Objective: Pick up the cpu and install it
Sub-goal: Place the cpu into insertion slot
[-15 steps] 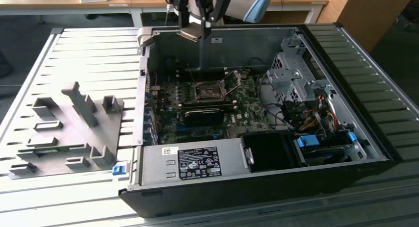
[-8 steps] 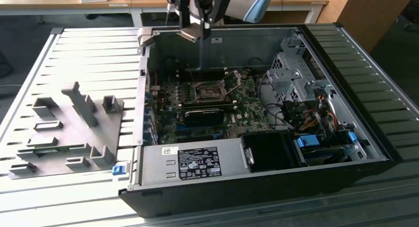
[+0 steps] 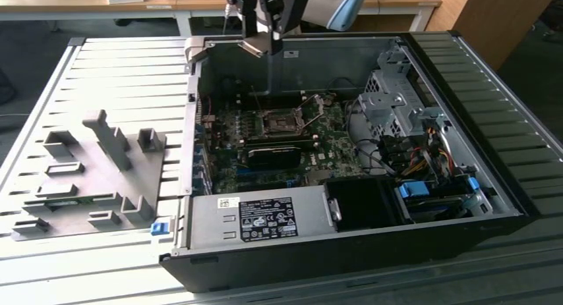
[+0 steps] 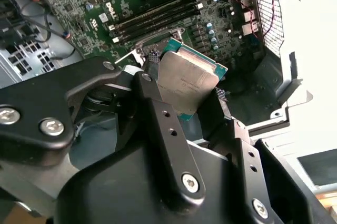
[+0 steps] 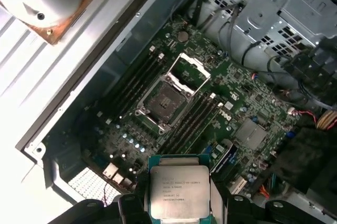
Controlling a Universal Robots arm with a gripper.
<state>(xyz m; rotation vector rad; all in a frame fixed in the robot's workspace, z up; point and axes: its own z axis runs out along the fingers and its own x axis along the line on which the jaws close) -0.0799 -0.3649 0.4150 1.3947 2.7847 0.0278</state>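
Above the open black computer case (image 3: 370, 259), the jaws of the black gripper (image 4: 185, 89) pinch opposite edges of the square silver-topped cpu (image 5: 180, 192), metal lid facing both wrist cameras.

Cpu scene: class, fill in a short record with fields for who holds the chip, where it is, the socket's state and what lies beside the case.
held by: end effector, shut on the cpu
cpu position: above the open computer case, apart from the motherboard
socket: open, frame lifted, no chip in it
beside case: grey fixture plate, on the exterior view's left
task status: cpu picked up, not yet installed
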